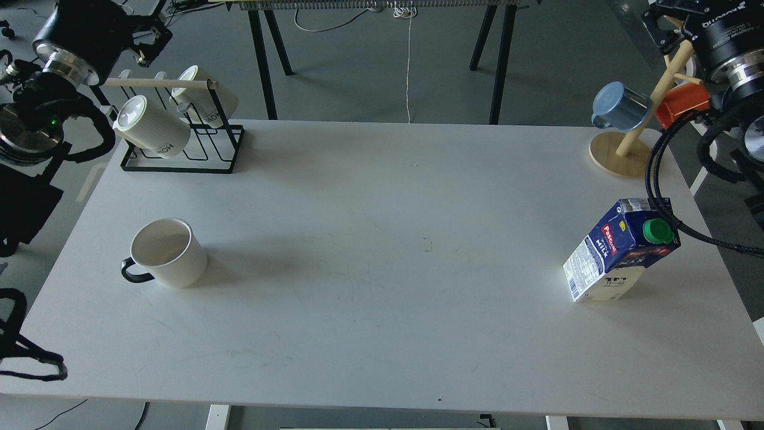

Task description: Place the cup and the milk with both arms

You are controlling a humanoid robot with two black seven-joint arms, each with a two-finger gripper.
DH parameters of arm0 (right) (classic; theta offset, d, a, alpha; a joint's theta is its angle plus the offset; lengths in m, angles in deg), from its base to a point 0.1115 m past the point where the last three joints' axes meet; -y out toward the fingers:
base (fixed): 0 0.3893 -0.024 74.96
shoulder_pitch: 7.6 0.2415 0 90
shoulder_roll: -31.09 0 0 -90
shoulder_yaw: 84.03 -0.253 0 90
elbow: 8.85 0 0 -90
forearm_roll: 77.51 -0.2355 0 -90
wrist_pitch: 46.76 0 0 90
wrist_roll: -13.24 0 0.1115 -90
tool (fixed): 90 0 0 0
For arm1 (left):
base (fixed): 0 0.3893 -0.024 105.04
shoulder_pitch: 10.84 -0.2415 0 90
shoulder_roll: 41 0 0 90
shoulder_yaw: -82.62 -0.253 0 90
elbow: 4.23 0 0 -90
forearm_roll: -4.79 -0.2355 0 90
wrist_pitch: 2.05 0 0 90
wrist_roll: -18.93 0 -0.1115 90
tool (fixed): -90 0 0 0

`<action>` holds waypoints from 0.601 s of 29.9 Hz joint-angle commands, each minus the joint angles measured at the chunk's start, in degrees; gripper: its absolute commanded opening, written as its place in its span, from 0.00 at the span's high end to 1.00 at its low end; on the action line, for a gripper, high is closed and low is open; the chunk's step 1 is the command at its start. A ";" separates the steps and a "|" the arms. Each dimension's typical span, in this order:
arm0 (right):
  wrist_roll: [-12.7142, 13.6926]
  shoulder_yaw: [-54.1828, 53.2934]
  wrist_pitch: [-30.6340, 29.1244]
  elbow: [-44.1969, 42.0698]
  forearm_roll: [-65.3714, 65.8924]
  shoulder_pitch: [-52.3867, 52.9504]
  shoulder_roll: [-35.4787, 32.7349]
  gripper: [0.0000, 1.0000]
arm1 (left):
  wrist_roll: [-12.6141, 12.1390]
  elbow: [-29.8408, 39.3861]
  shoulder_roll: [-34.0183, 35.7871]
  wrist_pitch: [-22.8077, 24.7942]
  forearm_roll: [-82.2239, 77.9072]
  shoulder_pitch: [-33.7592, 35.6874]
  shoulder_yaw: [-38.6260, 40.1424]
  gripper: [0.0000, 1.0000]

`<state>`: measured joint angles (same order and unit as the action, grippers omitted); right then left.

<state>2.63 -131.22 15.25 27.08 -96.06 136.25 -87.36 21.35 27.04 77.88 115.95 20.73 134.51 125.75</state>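
White bench, cup left, milk right, both untouched; reaching comes next. Left end effector, right end effector: cannot tell if apart.

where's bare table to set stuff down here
The wide middle of the table between the cup and the milk is bare, as is the front edge. The back corners are crowded: black mug rack left, wooden mug tree right.
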 commanded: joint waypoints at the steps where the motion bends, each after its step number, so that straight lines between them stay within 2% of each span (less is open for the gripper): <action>1: -0.02 0.08 0.00 -0.07 0.01 0.38 0.15 0.00 | 0.04 0.02 -0.14 0.00 -0.03 -0.07 -0.68 0.00; 7: -0.11 0.08 0.00 -0.07 0.01 0.73 0.15 0.00 | -0.75 0.02 0.30 0.00 -0.11 0.11 -1.38 0.00; 9: -0.11 0.08 0.00 0.01 0.01 0.73 0.15 0.00 | -0.84 0.28 1.09 0.00 -0.64 0.37 -4.18 0.00; 14: -0.11 -0.01 0.00 0.36 0.09 0.65 0.15 0.00 | -0.05 1.60 6.88 0.00 -3.71 1.16 -7.19 0.00; 18: -0.11 -0.01 0.00 0.54 0.09 0.73 -0.20 0.00 | 0.22 4.84 10.75 0.00 -14.58 0.99 -7.19 0.00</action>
<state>2.51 -131.15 15.25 27.47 -95.99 136.95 -87.19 21.34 29.49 85.70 115.95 13.64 135.62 118.60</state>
